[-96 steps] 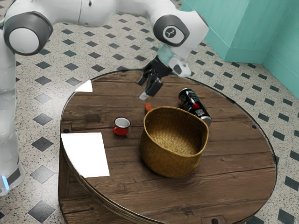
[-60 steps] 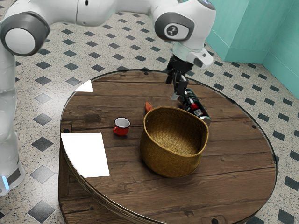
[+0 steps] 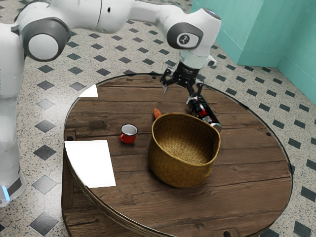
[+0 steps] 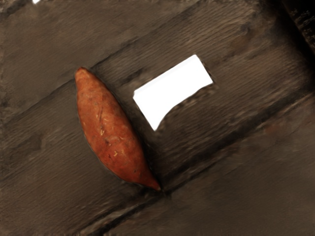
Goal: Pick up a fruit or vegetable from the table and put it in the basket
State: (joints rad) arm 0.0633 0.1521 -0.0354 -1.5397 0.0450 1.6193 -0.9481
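Note:
In the exterior view my gripper (image 3: 181, 93) is open above the table's far part, its two fingers wide apart with nothing held between them. An orange-red sweet potato (image 3: 157, 113) lies on the wood just behind the basket's rim, lower than the gripper and off to the exterior view's left of it. The woven basket (image 3: 180, 170) stands upright, with its inside visible. From the wrist camera, the whole sweet potato (image 4: 110, 135) can be seen lying flat on the planks, thick in the middle with tapered ends.
A dark can (image 3: 203, 111) lies on its side behind the basket, close to one finger in the exterior view. The red mug (image 3: 128, 138) stands at the exterior view's left of the basket on the round wooden table (image 3: 242, 173). A white patch (image 4: 172, 91) shows beside the sweet potato.
My hand has swung toward the exterior view's right, then slightly back, and has turned so both fingers appear spread side by side. Sweet potato, basket, mug and can stay where they were.

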